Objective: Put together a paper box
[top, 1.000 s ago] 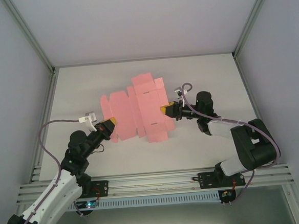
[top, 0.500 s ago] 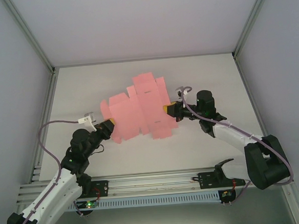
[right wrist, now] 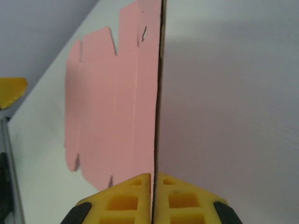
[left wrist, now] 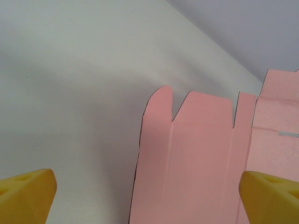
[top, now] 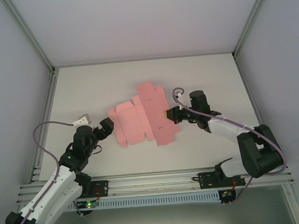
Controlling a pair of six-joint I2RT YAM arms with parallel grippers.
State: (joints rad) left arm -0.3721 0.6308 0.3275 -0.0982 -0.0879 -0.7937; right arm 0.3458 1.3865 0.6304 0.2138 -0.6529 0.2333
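Pink card is the one bright thing in the overhead view: the paper box (top: pixel 140 120) is a flat die-cut sheet with flaps and creases, spread near the middle of the white table (top: pixel 214 76), its long axis running left to right and slightly skewed. The right fingers (top: pixel 168 113) meet the sheet at its right edge and are closed on it. The left fingers (top: pixel 108 124) sit just beside the sheet's left flaps, spread apart and with nothing between them. A mauve cable loops from each arm.

From the left wrist, the left fingers (left wrist: pixel 25 193) show as two yellow tips in the bottom corners, set as wide as the frame. Between them lie bare table (left wrist: pixel 70 93) and the left part of the paper box (left wrist: pixel 201 154), with rounded flap ends and straight creases. The right-hand tip overlaps the pink card in the picture; whether it touches cannot be told.

From the right wrist, the right fingers (right wrist: pixel 131 198) are pressed together on the edge of the paper box (right wrist: pixel 112 93). The sheet runs away from them nearly edge-on, its pink face turned to the left. A yellow tip of the left fingers (right wrist: pixel 11 91) is at the left border, beyond the sheet's far flaps.
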